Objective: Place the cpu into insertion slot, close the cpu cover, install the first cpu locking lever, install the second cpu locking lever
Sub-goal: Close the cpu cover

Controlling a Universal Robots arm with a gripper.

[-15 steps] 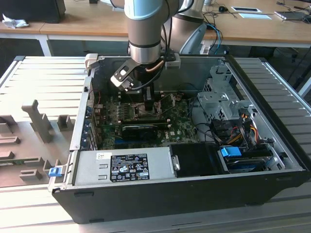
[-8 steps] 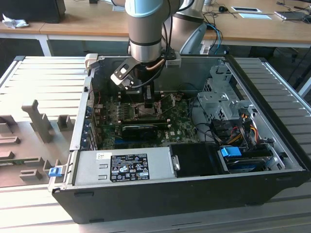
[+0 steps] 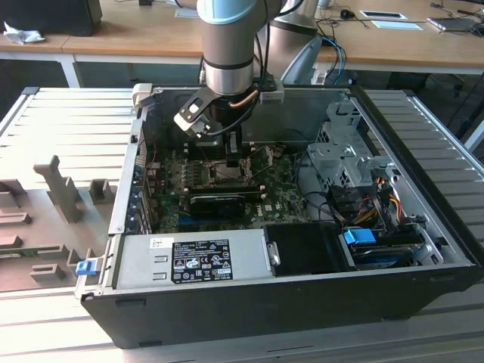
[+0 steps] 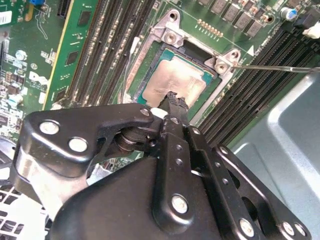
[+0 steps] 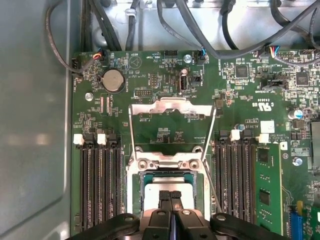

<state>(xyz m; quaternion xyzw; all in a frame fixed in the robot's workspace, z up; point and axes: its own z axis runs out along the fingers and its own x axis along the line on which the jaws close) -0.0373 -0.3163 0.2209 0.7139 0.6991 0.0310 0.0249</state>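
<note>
Ribbed metal table (image 3: 53, 113) bears an open computer case (image 3: 249, 302). Inside it, the insertion slot (image 5: 165, 164) holds the cpu (image 4: 175, 80), lying flat. The cpu cover (image 5: 172, 106) stands raised beside the slot. Over the slot, the gripper (image 4: 174, 97) has its fingers together, gripping nothing. Memory slots (image 5: 97, 185) flank the slot.

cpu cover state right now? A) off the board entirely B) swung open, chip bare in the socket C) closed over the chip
B: in the first wrist view the cpu cover is hinged open, away from the insertion slot, and the cpu lies bare in it.
</note>
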